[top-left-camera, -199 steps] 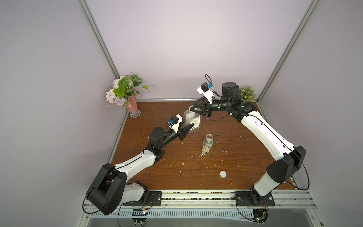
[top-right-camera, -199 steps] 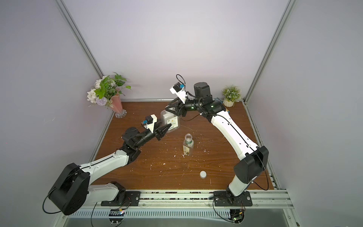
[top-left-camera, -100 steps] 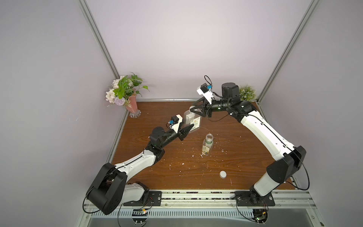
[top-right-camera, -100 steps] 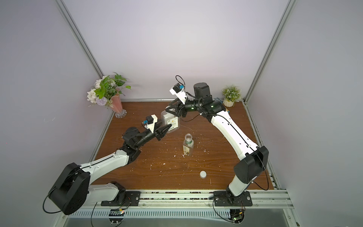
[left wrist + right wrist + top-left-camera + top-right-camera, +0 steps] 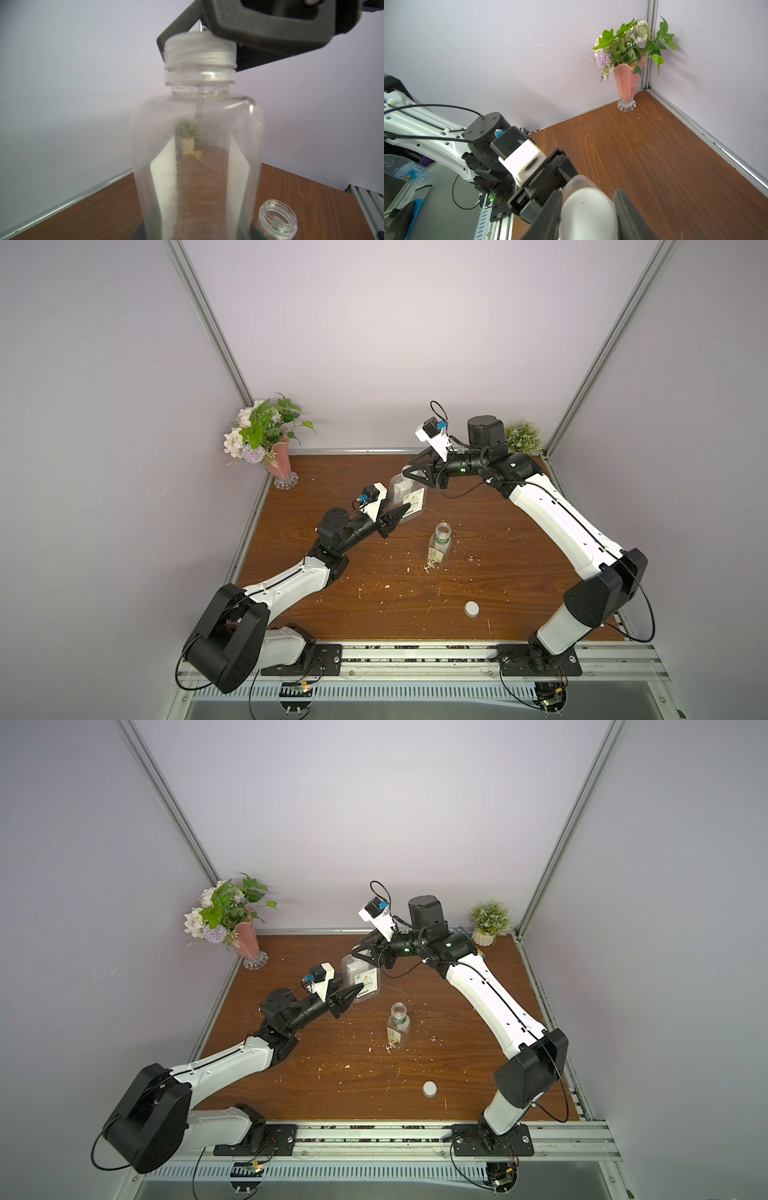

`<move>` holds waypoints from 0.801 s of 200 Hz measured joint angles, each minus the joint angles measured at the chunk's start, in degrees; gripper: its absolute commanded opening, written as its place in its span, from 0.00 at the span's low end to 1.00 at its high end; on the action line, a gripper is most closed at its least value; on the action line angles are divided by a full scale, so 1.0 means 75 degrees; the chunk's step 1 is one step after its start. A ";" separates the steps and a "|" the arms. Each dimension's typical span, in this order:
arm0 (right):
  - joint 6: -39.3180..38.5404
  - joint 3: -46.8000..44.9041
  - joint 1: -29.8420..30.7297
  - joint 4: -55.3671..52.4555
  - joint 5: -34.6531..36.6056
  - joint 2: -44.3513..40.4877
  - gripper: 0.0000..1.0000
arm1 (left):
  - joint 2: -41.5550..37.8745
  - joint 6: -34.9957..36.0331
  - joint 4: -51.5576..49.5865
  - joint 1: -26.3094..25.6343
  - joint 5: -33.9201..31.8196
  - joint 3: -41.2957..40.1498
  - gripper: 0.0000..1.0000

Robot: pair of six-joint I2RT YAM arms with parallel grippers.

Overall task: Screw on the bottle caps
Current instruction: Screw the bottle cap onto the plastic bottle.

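Observation:
My left gripper [image 5: 400, 513] is shut on the body of the squarish clear bottle [image 5: 409, 498], holding it upright at the back middle of the table; in the left wrist view its dark pads [image 5: 143, 232] only just show beside the bottle [image 5: 195, 166]. A white bottle cap [image 5: 200, 52] sits on that bottle's neck. My right gripper [image 5: 588, 209] is at this cap [image 5: 588, 216] from the right, a finger on each side. The round, slimmer bottle [image 5: 440, 547] stands open in mid-table, also seen in the left wrist view [image 5: 277, 220]. A second bottle cap [image 5: 471, 608] lies flat near the front right.
A pink vase of flowers [image 5: 278, 460] stands in the back left corner, and a small potted plant [image 5: 488, 923] in the back right corner. White crumbs are scattered over the wooden table [image 5: 332, 593]. Metal rails edge the table.

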 measured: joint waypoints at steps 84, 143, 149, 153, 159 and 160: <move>-0.0230 0.0114 0.0044 -0.0277 0.0111 0.0020 0.49 | 0.0003 0.0003 -0.0029 0.0000 -0.0003 0.0012 0.00; -0.0280 0.0114 0.0064 -0.0358 0.0274 0.0023 0.28 | 0.0003 0.0003 -0.0041 0.0000 -0.0003 0.0038 0.01; -0.0280 0.0114 0.0064 -0.0358 0.0277 0.0023 0.25 | 0.0003 0.0003 -0.0044 0.0000 -0.0003 0.0038 0.00; -0.0280 0.0114 0.0064 -0.0356 0.0277 0.0023 0.23 | 0.0003 0.0003 -0.0044 0.0000 -0.0003 0.0041 0.01; -0.0280 0.0114 0.0067 -0.0356 0.0283 0.0023 0.20 | 0.0006 0.0003 -0.0044 0.0000 -0.0003 0.0041 0.01; -0.0280 0.0114 0.0067 -0.0356 0.0283 0.0023 0.20 | 0.0006 0.0003 -0.0044 0.0000 -0.0003 0.0041 0.01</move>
